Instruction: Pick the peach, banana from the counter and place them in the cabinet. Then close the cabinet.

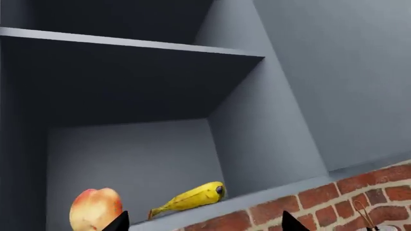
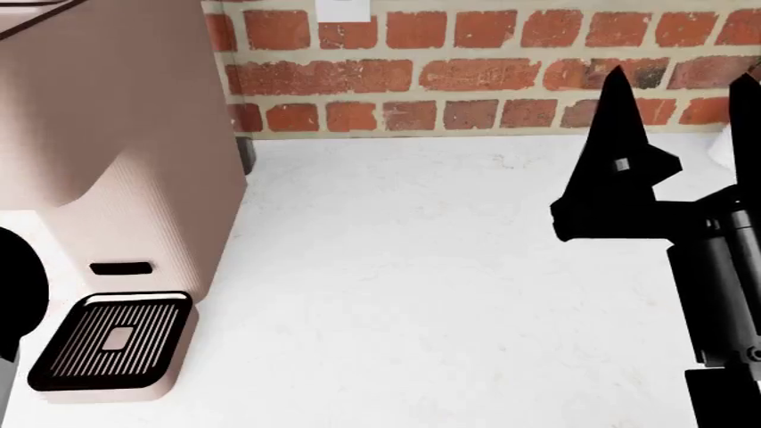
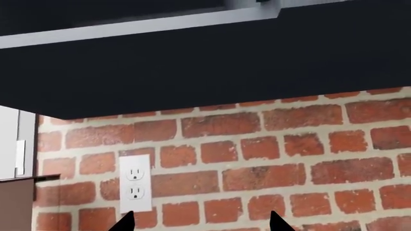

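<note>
With the peach [image 1: 96,209] and banana [image 1: 190,196] lying inside the cabinet [image 1: 270,130], swing its door (unseen here) shut gently; both grippers, left [image 1: 204,222] and right [image 2: 683,116], stand spread apart and empty.

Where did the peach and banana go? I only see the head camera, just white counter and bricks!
Observer: Both are inside the cabinet; the left wrist view shows the peach beside the banana.
Operator: Is the cabinet closed?
Observer: No, its inside and shelf are in plain sight.
Operator: Is the left gripper holding anything?
Observer: No, the left gripper is open, with nothing between its fingertips.
</note>
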Controlling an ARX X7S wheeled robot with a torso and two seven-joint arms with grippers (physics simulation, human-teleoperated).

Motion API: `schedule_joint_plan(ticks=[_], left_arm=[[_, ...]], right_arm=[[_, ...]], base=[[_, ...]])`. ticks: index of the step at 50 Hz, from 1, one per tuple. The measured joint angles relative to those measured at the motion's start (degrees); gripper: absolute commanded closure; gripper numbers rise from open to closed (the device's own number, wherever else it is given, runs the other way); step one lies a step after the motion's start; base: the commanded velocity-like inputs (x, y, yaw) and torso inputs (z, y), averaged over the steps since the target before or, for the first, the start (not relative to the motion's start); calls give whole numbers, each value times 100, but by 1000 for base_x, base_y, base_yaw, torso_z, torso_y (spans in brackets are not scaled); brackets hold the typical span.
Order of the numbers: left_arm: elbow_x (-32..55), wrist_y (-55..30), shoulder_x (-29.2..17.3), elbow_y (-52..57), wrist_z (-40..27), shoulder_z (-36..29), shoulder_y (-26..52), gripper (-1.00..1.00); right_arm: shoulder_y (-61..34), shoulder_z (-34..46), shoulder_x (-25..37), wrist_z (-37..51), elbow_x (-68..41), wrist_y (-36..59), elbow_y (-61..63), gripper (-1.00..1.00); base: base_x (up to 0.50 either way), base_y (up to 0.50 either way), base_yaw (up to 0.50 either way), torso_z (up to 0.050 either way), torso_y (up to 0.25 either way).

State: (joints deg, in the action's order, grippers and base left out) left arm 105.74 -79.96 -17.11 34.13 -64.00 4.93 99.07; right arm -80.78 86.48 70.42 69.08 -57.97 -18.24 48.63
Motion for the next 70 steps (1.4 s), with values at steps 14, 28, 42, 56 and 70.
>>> schedule_joint_plan(ticks=[14, 28, 42, 56, 70], left_arm=[[789, 440, -240, 249, -628, -170, -163, -100], [1503, 1041, -474, 879, -1191, -265, -419, -100], [1683, 1299, -501, 1301, -1265, -199, -821, -100], [1456, 1207, -482, 1453, -931, 97, -1277, -100], [1433, 1263, -511, 1649, -789, 292, -1704, -100]], right_arm=[[24, -67, 166, 11, 18, -89, 35, -100], [-126, -185, 205, 14, -70, -42, 35, -100], [-135, -255, 241, -13, -127, -9, -165, -100], [-592, -524, 287, 224, -274, 664, -877, -100], [-1421, -974, 748, 295, -454, 1522, -743, -100]], base=[[0, 0, 0, 0, 0], [-2, -71, 0, 0, 0], [-2, -49, 0, 0, 0], [0, 0, 0, 0, 0], [0, 0, 0, 0, 0]])
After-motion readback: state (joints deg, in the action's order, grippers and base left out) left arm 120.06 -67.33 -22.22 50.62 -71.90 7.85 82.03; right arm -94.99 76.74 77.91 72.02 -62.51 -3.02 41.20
